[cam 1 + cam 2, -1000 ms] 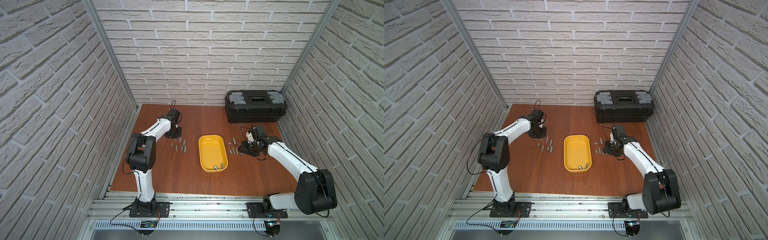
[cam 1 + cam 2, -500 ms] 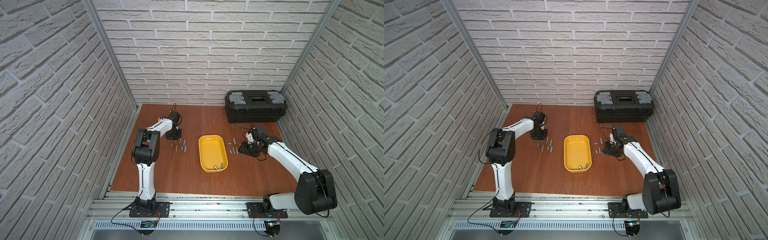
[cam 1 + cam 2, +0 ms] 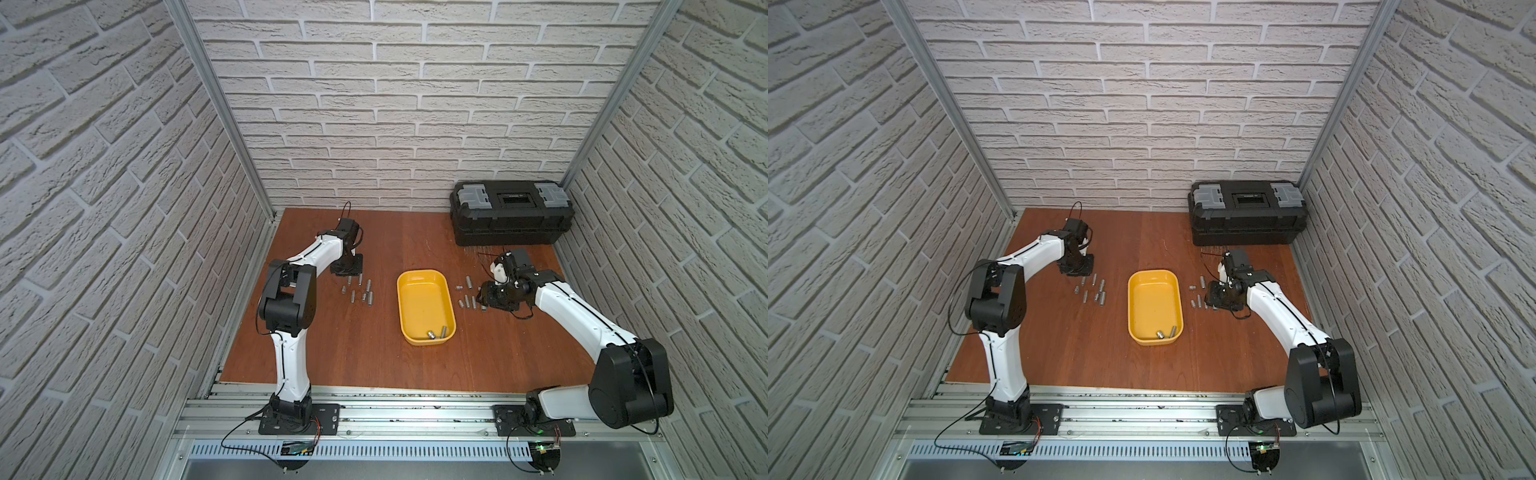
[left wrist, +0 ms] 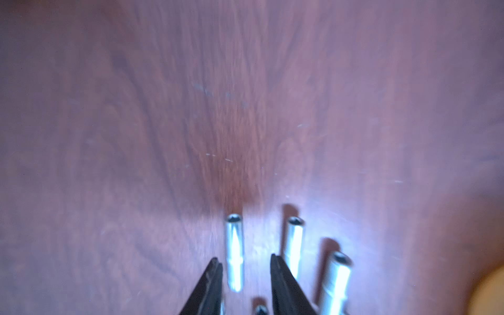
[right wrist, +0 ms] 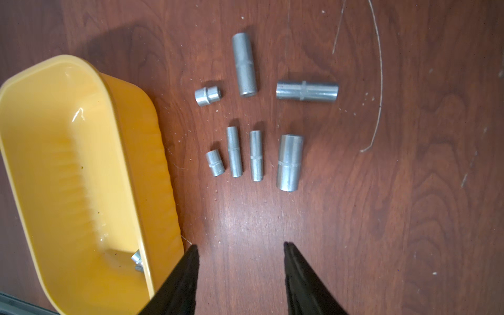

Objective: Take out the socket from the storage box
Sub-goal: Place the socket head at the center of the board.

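Observation:
The yellow storage box (image 3: 419,299) (image 3: 1152,303) sits mid-table with two metal sockets (image 3: 432,333) (image 3: 1160,333) at its near end. My left gripper (image 3: 348,272) (image 3: 1077,271) is low over the table, left of the box. In the left wrist view its jaws (image 4: 244,257) stand apart around a slim socket (image 4: 234,253) lying on the wood, with a gap on each side. My right gripper (image 3: 484,297) (image 5: 240,245) is open and empty beside the box's (image 5: 68,163) right wall. Two sockets show inside the box.
Several sockets (image 3: 361,289) lie on the table left of the box, and several more (image 3: 467,297) (image 5: 256,155) to its right. A closed black toolbox (image 3: 511,218) (image 3: 1248,216) stands at the back right. Brick walls close in on three sides.
My left gripper's jaws have come apart, leaving the socket on the table. The left arm's elbow has shifted a little. The right arm has not moved.

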Tool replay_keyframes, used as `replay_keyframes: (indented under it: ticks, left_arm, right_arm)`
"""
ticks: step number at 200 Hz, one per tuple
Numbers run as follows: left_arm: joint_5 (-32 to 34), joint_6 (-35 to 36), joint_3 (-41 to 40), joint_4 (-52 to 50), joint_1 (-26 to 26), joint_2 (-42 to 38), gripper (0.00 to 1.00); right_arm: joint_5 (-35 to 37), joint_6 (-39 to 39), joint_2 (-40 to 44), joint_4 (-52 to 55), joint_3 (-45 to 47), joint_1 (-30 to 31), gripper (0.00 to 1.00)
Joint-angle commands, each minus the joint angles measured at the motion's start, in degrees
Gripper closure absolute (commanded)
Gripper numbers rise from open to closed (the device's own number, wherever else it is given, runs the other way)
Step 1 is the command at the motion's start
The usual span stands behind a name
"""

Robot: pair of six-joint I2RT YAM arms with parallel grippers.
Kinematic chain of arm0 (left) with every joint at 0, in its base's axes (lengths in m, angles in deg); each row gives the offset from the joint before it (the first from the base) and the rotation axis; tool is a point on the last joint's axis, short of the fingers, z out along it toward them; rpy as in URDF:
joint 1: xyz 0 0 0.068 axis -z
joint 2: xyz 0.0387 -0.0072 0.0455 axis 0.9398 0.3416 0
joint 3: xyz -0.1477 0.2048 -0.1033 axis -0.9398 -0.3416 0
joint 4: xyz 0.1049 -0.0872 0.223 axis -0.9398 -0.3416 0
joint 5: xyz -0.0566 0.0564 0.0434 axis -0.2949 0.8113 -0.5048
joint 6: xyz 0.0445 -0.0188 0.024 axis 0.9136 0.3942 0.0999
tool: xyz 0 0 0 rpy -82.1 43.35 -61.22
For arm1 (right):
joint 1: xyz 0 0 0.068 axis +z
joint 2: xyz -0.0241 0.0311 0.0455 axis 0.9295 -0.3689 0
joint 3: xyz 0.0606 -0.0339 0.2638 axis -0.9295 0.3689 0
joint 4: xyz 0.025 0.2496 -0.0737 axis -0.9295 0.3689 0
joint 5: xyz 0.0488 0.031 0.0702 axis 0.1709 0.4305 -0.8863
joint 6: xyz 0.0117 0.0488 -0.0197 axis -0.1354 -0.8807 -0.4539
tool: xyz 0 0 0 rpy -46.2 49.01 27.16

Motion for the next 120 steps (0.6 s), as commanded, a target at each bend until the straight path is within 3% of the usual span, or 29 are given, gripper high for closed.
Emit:
replay_keyframes:
  ticks: [1,120]
  left_arm:
    - [0.2,-0.71,-0.01,-0.43,1.64,-6.63,0.63]
    - [1.6,-8.32,-20.18,5.13,5.53,-22.08,0.59]
  right_arm:
    - [-0.11,1.73,-1.47,-0.19,-2.77,2.4,0.49]
    - [1.88,-0.08,-11.67,-4.39,-7.73,12.2,0.5]
